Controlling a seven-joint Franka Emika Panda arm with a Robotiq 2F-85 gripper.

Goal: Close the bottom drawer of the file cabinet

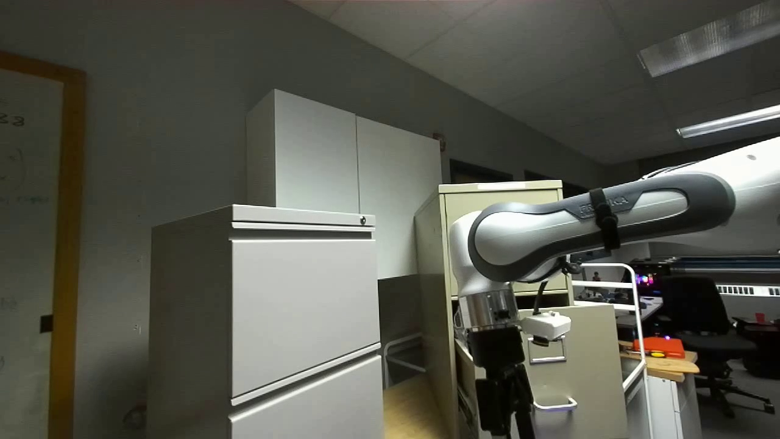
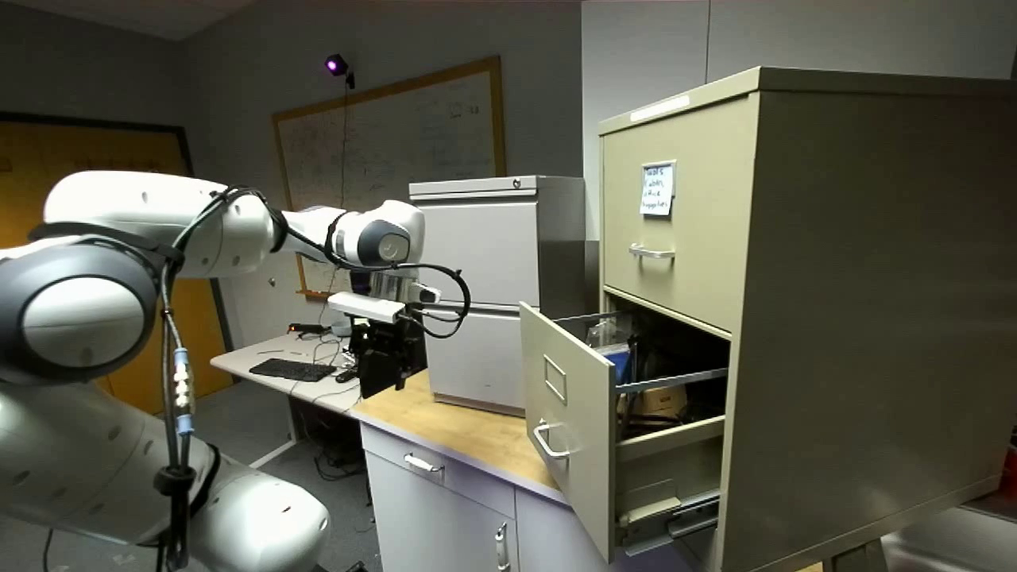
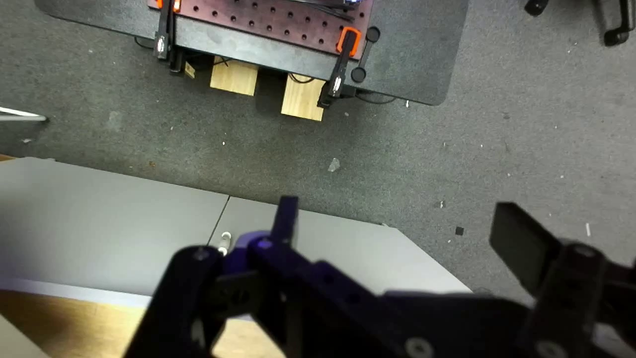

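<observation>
The beige file cabinet [image 2: 866,318] stands at the right in an exterior view and behind my arm in an exterior view [image 1: 431,268]. Its bottom drawer [image 2: 566,429] is pulled out, with a plain front, a silver handle and items inside. The drawer front also shows in an exterior view [image 1: 588,366]. The top drawer [image 2: 683,214] is shut and bears a paper label. My gripper [image 2: 385,381] points down, apart from the drawer, off to the side of its front. In the wrist view the fingers [image 3: 395,206] are wide apart with nothing between them. The wrist view does not show the drawer clearly.
A grey lateral cabinet [image 2: 485,246] stands on the wooden counter [image 2: 469,437] beside the beige cabinet. White cupboard doors with handles [image 2: 445,508] are below the counter. A white metal frame [image 1: 638,317] stands beside the open drawer. A desk [image 2: 270,361] is behind the arm.
</observation>
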